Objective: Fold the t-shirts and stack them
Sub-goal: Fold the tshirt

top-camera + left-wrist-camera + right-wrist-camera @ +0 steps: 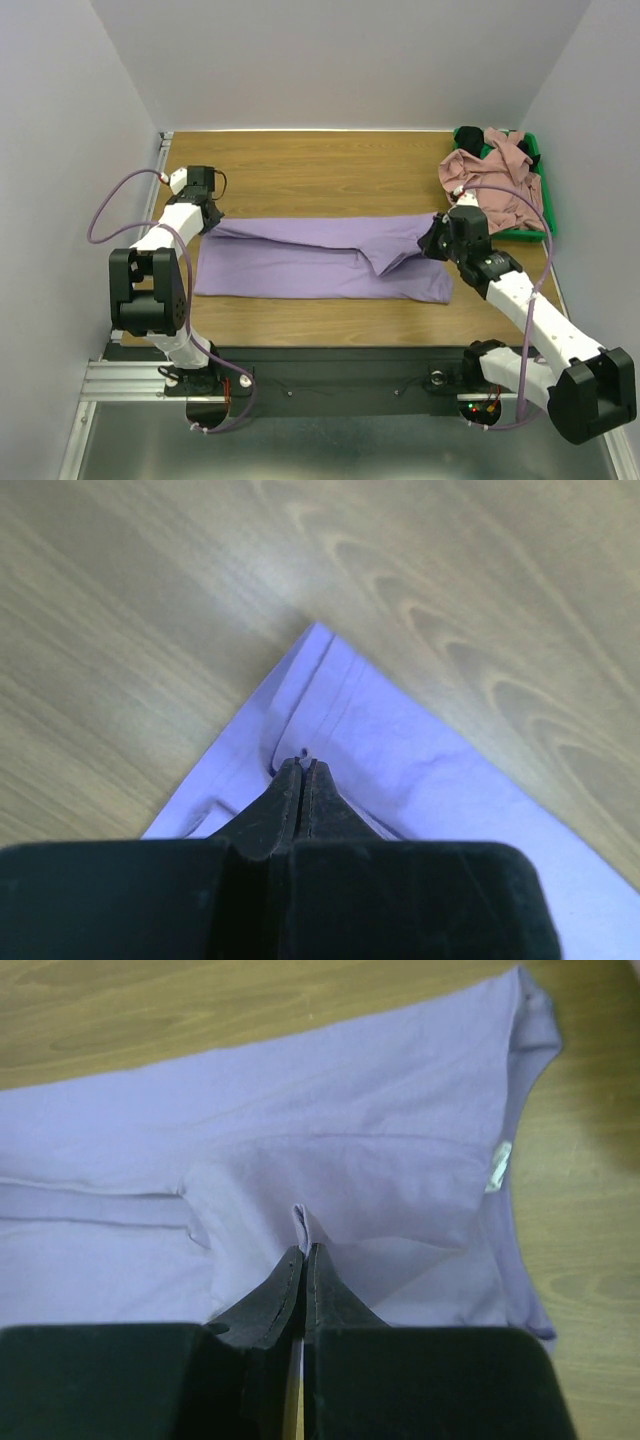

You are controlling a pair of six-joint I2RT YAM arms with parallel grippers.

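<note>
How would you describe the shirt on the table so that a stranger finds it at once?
On the wooden table, the lavender t-shirt lies spread across the middle, pinched by the left tool and the right tool. It is the only purple one and the only one outside the green bin, where the pink shirt lies crumpled.

Note that the neck label (pixel 497 1167) on the lavender t-shirt (pixel 320 262) is too small to read. Beyond that shirt's right end, the pink t-shirt (pixel 495 185) covers most of the black t-shirt (pixel 492 135) and the green bin (pixel 534 150).
</note>
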